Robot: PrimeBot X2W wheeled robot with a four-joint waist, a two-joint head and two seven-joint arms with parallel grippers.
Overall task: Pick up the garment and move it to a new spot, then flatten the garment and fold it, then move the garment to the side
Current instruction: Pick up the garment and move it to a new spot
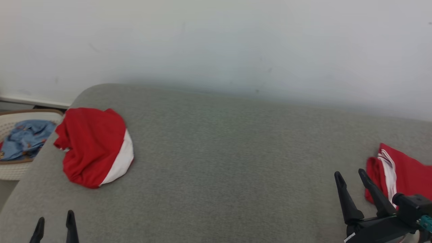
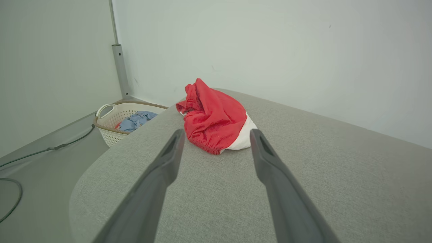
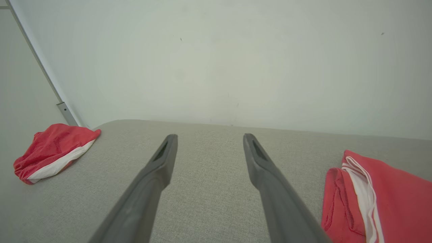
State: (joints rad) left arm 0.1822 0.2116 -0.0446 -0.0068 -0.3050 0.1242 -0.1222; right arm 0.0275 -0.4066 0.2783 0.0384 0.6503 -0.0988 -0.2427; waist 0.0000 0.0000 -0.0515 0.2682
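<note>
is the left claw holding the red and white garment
No, the left claw is open and empty, well apart from the crumpled red and white garment on the grey cushion.

Left tool (image 1: 55,216) and right tool (image 1: 349,172) both hover low, jaws spread wide, fingers pointing forward.

Even, soft daylight; faint shadow along wall base; wrist views bowed at edges; head view softly blurred
</note>
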